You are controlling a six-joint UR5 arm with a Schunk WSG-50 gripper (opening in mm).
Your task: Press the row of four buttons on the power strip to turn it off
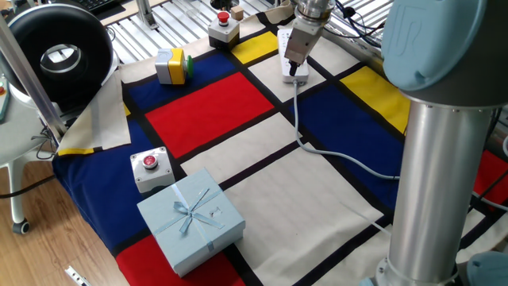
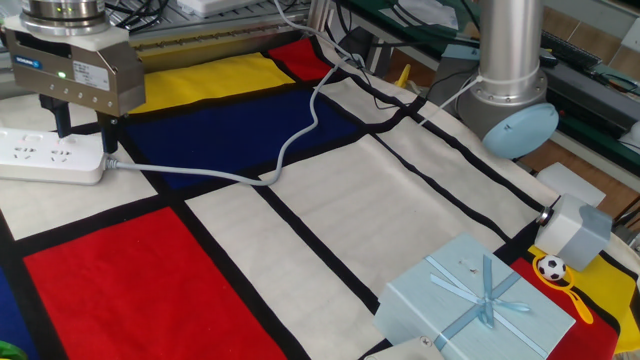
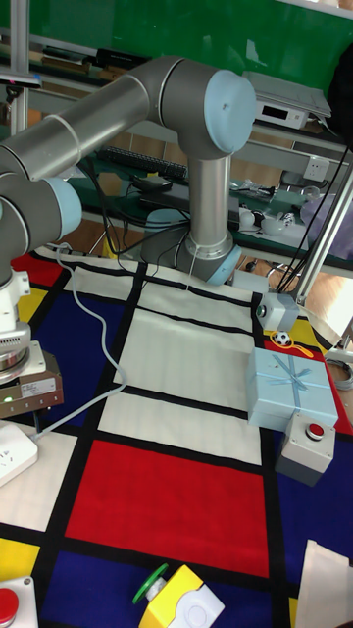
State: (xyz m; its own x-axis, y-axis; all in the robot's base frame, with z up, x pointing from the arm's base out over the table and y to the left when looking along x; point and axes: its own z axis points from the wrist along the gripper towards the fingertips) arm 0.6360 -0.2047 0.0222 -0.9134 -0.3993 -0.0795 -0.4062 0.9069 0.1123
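Pressing well here, I judge, means bringing a fingertip straight down on one button at a time without dragging the strip (image 2: 45, 155) sideways. The buttons themselves are too small to make out.

Nearest in one fixed view sits a pale blue gift box (image 1: 190, 216), then a grey box with a red button (image 1: 150, 168), both well apart from the work. The grey cord (image 2: 260, 170) snakes across the cloth (image 2: 330, 200) to the strip's end. At the far edge the gripper (image 2: 84, 125) hovers over that cord end, fingers (image 2: 110, 138) spread with a gap showing. Beyond lie a yellow switch box (image 1: 171, 65) and another red-button box (image 1: 223, 28); nothing blocks the descent.
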